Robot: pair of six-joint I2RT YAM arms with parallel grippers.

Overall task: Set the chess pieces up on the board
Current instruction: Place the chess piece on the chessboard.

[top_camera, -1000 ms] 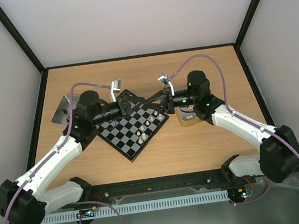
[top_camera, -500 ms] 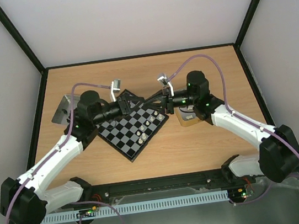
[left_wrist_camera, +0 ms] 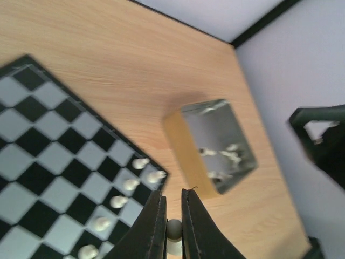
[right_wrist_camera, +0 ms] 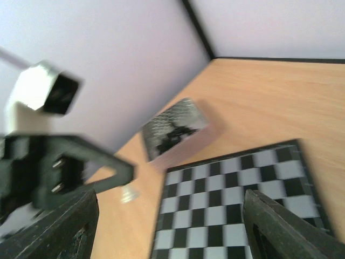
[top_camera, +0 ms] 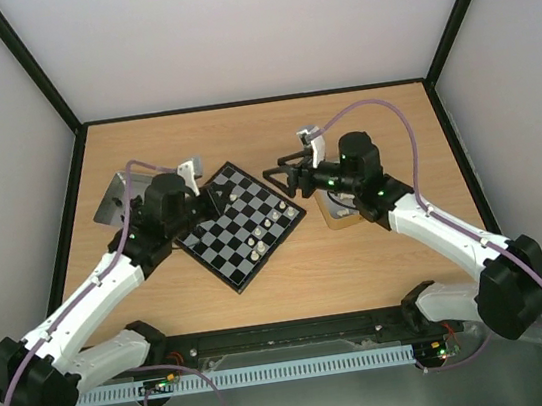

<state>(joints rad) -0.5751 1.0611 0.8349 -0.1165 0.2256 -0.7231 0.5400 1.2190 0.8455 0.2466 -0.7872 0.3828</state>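
Near edge: both arm bases were bolted at the near side of the table (top_camera: 390, 257), and the arms reached inward toward its middle.

Middle: the chessboard (top_camera: 226, 245) lay turned corner-on to the bases. A row of cream pieces (top_camera: 271, 220) stood along its right edge, with a few more toward the right corner. Most squares were bare, so the setup looked far from finished.

The left gripper (left_wrist_camera: 172, 200) hung over the far-left part of the board. Its jaws were pinched almost together on one small cream piece (left_wrist_camera: 173, 229), round-headed and probably a pawn.

The right gripper (right_wrist_camera: 170, 216) was just beyond the board's far-right edge. Its jaws were spread wide with nothing between them. The right wrist view was blurred.

Further out: a metal tray (left_wrist_camera: 180, 151) sat just right of the board with loose cream pieces (left_wrist_camera: 226, 156) in it. A second tray (top_camera: 111, 200) lay far left, holding dark shapes too smeared to name.

Risks, as judged:
- The held piece was tiny and gripped near its head. It could swivel or slip during transport and land tipped over.
- Lowering it beside the standing row could knock neighbours over, since the fingers were wider than one square.
- The two grippers were near each other across the far corner. Simultaneous reaches there could make them clash.
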